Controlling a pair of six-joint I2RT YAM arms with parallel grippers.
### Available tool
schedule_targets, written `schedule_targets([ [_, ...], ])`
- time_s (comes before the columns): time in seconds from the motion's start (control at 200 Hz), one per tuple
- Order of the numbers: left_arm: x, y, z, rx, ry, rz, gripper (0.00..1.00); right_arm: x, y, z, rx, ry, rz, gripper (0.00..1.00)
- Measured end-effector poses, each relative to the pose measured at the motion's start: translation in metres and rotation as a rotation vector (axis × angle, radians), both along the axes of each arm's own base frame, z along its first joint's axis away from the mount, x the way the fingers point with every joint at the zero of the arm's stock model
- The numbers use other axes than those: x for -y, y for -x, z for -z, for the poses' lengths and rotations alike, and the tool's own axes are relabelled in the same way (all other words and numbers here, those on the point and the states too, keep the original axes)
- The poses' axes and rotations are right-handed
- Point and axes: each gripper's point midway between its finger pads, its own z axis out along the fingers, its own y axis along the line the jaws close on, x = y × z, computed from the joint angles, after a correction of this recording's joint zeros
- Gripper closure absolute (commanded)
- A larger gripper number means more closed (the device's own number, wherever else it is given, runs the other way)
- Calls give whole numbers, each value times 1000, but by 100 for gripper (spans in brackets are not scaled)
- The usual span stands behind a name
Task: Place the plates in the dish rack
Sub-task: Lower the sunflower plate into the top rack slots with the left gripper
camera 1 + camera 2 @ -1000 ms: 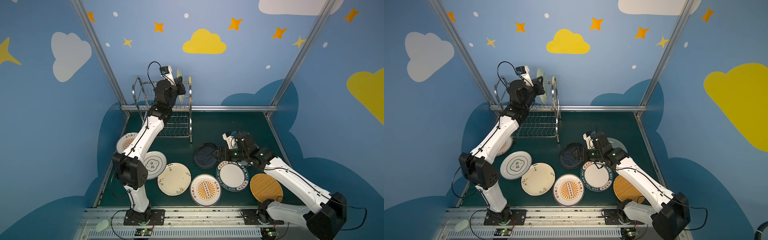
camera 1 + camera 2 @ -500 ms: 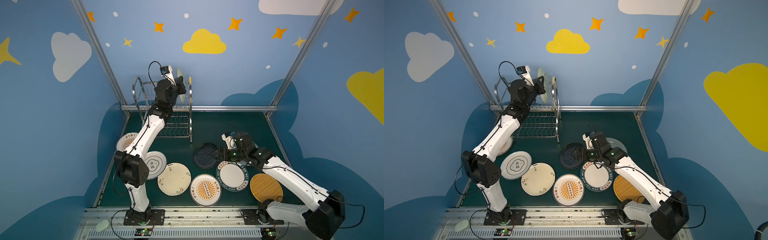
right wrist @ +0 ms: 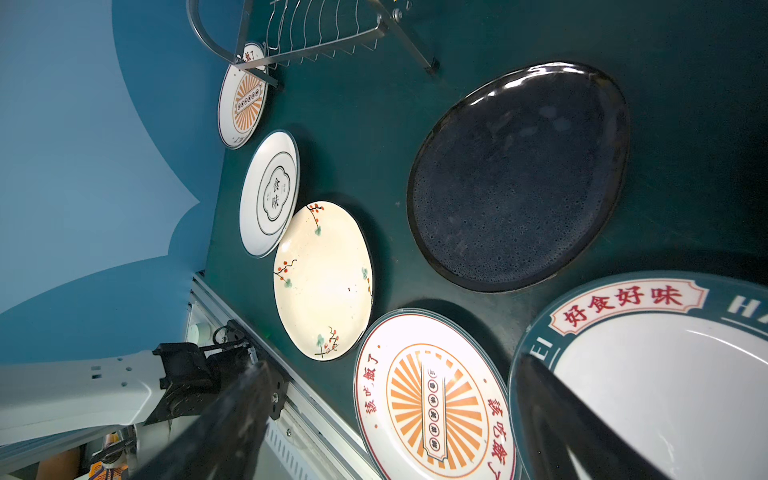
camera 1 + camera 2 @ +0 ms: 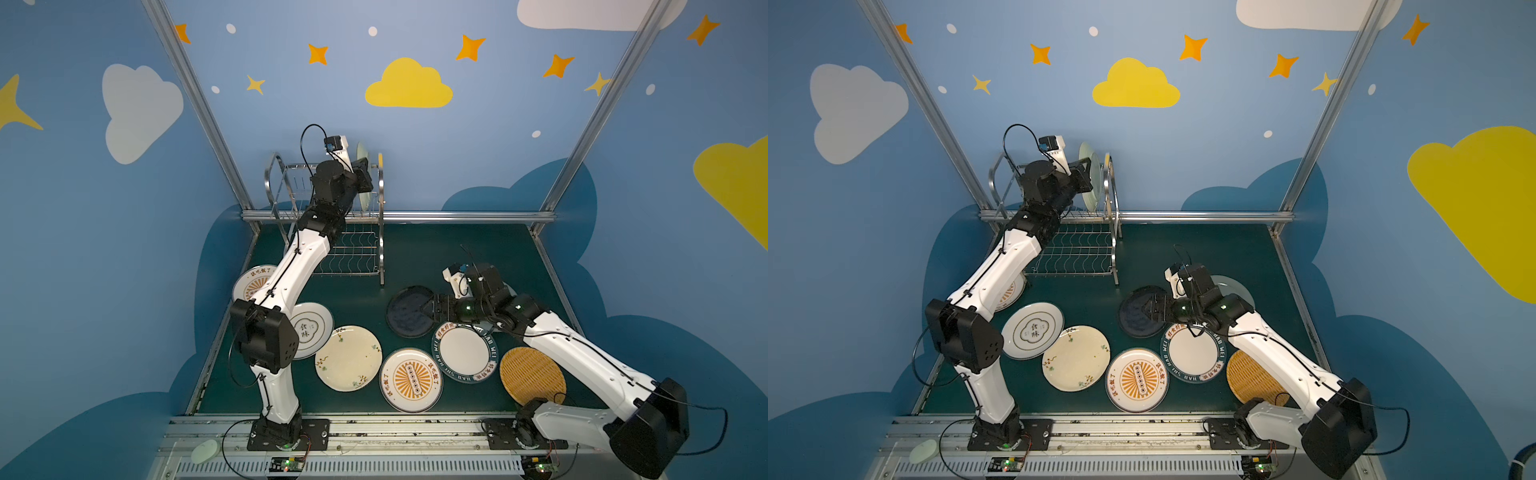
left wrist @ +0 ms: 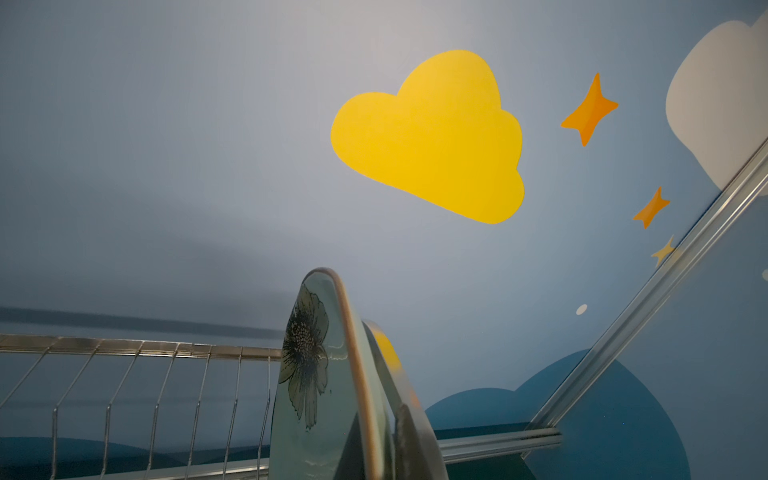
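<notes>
Your left jaws are clamped on the rim of a pale green plate (image 4: pixel 1095 195), holding it on edge at the upper tier of the dish rack (image 4: pixel 381 249), just beside the end frame (image 5: pixel 392 382). The left arm (image 4: pixel 307 257) hides whether its lower rim sits in a slot, so keep it upright, ease it down between two wires and release only once it rests. Your right jaws stand wide open at the edge of the black plate (image 4: pixel 409 311) on the counter (image 4: pixel 415 257).
</notes>
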Motion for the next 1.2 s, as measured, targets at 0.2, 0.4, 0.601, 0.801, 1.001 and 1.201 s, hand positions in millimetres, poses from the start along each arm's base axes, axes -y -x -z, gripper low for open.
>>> schedule_targets([
  [0.2,8,2,1,10,-48,25,96,0,0,1,-4,2,0,10],
  [0.4,19,4,4,9,-121,21,96,0,0,1,-4,2,0,10],
  [0.601,22,3,6,3,-149,-9,96,0,0,1,-4,2,0,10],
  [0.801,22,3,7,1,-153,-23,85,0,0,1,-4,3,1,10],
  [1.001,22,3,2,18,-146,-28,80,0,-1,1,-2,4,2,10],
  [1.201,21,3,-3,30,-136,-29,74,1,-1,0,4,5,4,10],
])
